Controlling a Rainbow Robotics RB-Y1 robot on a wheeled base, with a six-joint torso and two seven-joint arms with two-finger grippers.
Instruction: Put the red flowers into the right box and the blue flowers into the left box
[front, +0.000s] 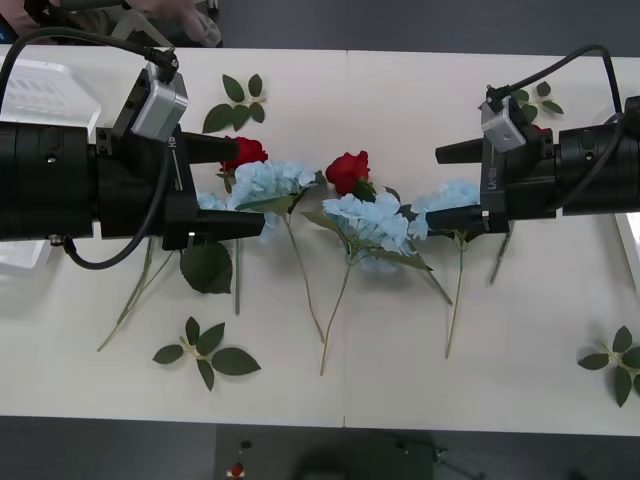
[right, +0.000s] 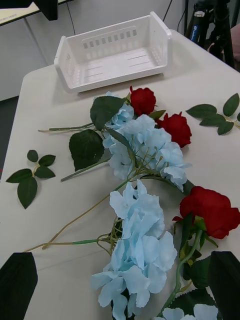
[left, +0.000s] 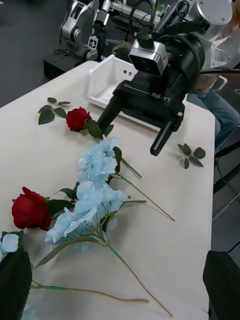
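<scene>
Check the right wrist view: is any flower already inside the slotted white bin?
No. The left box is bare inside, and the red flowers and blue flowers lie on the table.

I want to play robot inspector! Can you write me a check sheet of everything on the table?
Surface: white table, two panels joined down the middle.
Job's things: four red flowers and four blue flowers lie mixed in a row mid-table, none in a box. Left box holds no flowers; right box shows no flowers in its visible part.
Clutter: loose leaf sprigs near several table edges.
Grippers: left gripper open over the leftmost flowers; right gripper open over the rightmost blue flower. Both hold nothing.
Cables: black cable loops over each wrist, off the table.
Surroundings: another robot arm and a person's leg beyond the table.
</scene>
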